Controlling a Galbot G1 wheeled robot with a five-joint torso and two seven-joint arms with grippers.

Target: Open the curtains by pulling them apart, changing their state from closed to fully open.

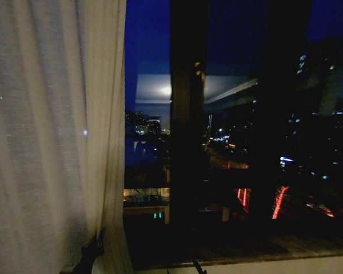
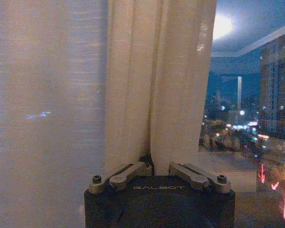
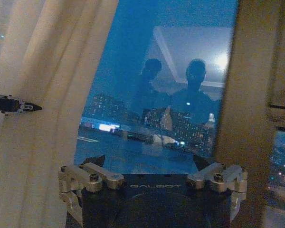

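Your left claw is pinched shut on the curtains at their inner edge. Your right claw is spread wide, holding nothing, before bare window glass.

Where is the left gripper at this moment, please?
In the head view the left gripper sits low on the left, at the inner edge of the sheer curtain, beside the bare window; its wrist view shows it pinching a fold.

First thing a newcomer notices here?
The sheer curtain, bunched on the left, with the night city showing through the bare window beside it. The left hand is pinched shut on the curtain's edge; the right hand hangs open before the glass.
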